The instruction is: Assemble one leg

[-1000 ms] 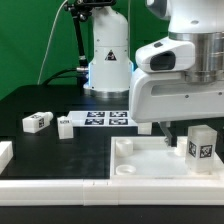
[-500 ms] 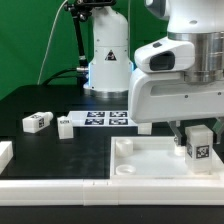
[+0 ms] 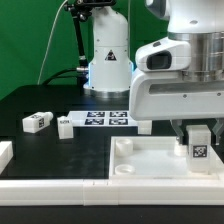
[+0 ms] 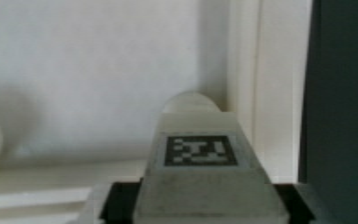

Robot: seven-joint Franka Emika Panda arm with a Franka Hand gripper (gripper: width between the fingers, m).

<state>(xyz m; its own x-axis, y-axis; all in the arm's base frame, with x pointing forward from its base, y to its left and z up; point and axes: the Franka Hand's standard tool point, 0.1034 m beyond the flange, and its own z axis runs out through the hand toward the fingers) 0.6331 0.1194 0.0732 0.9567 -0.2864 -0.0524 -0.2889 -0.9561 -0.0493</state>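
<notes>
A small white leg (image 3: 198, 143) with a black-and-white tag on its face is held upright in my gripper (image 3: 196, 128), in the near right corner of the large white tray-like piece (image 3: 140, 165) as the exterior view shows it. The fingers grip it from both sides near its top. In the wrist view the leg (image 4: 201, 160) fills the middle, its tagged face visible, with the dark fingers (image 4: 130, 200) on either side and the tray's white floor and rim behind it. The leg's bottom rests on the tray.
Two more small white tagged blocks (image 3: 37, 122) (image 3: 66, 126) lie on the black table at the exterior view's left. The marker board (image 3: 104, 118) lies behind the tray. A white part (image 3: 5, 153) sits at the left edge. A white robot base (image 3: 108, 60) stands at the back.
The gripper has closed on the leg in the tray's corner.
</notes>
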